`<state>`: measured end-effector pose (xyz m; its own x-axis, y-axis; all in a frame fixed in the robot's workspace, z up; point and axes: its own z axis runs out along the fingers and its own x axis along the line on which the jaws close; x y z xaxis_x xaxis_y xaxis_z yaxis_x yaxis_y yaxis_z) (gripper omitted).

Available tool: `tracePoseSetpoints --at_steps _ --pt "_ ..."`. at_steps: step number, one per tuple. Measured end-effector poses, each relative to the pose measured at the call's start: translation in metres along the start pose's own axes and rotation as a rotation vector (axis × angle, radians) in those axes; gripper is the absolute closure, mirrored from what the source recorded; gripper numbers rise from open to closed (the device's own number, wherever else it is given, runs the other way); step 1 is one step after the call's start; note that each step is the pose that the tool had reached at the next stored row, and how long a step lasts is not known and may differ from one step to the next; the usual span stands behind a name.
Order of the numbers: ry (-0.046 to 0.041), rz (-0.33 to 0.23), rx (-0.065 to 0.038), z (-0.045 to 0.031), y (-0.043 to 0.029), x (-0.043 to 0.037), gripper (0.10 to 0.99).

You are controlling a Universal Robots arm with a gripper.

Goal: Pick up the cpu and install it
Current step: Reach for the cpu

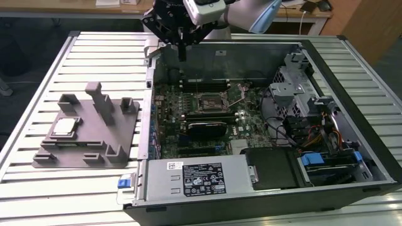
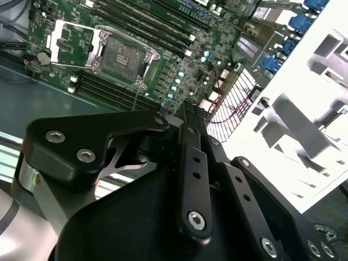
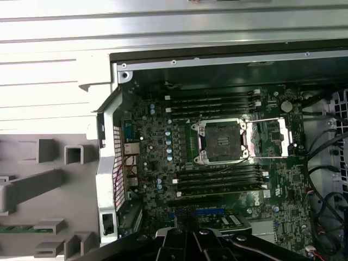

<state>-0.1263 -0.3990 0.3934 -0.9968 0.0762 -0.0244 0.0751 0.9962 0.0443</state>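
One slatted metal tabletop (image 1: 94, 52) runs across the whole exterior view. On it, taking up the centre and right of the frame, lies an open computer case (image 1: 372, 132) with its side panel off. A green motherboard (image 1: 168, 110) lines the case floor in the middle of the frame, and a grey power supply (image 1: 195, 176) sits along the case's lower edge.

At the left of the frame, just beside the case wall, a grey fixture block (image 1: 88, 143) with several upright posts rests flat on the tabletop.

From the upper edge, the pale robot arm (image 1: 251, 14) reaches in, and its black gripper (image 1: 182, 57) hangs over the case's far wall, at upper centre. The fingers (image 2: 187, 141) point down, pressed together into one narrow tip with nothing between them, clear of the board below.

Near the centre of the motherboard is the square socket (image 1: 210, 101). In both wrist views its metal frame is folded open to one side and the dark contact field is exposed.

Smallest is the cpu (image 1: 65, 127), lying flat with its silver top up in a recess of the fixture block, at the left of the frame, well apart from the gripper.
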Motion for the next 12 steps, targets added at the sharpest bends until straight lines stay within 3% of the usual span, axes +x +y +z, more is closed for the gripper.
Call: tracePoseSetpoints --at_steps 6,12 --pt "0.0000 0.000 0.000 -0.0001 -0.0004 0.0048 0.980" --pt "0.0000 0.000 0.000 -0.0001 -0.0011 0.0149 0.980"
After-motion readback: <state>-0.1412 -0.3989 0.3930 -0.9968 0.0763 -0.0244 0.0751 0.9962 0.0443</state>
